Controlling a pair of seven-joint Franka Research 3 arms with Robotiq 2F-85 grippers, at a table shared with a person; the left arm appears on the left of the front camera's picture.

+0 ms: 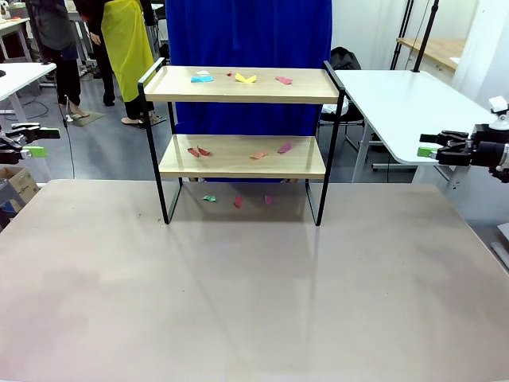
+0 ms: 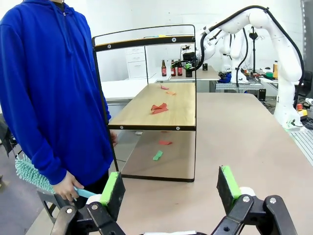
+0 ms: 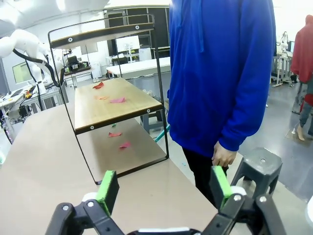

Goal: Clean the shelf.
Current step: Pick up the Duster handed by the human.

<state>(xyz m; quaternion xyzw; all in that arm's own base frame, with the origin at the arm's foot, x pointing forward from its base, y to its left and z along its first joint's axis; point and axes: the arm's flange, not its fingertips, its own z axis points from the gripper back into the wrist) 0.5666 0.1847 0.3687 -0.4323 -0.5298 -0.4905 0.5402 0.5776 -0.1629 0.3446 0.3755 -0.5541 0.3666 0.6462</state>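
Near the tabletop's (image 1: 254, 302) far edge, the shelf (image 1: 242, 95) looks light, stiff and easily tipped, best steadied by its frame; left gripper (image 1: 40, 141) and right gripper (image 1: 429, 144) hang wide-jawed, empty.

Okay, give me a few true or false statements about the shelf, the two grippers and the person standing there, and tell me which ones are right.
1. The left gripper and the right gripper are open and empty. True.
2. The top board of the shelf is bare. False: coloured paper scraps lie on it.
3. The person holds a teal duster. True.
4. The right gripper touches the shelf. False: it hangs off to the side, well apart from it.
5. Scraps also lie on the table under the shelf. True.
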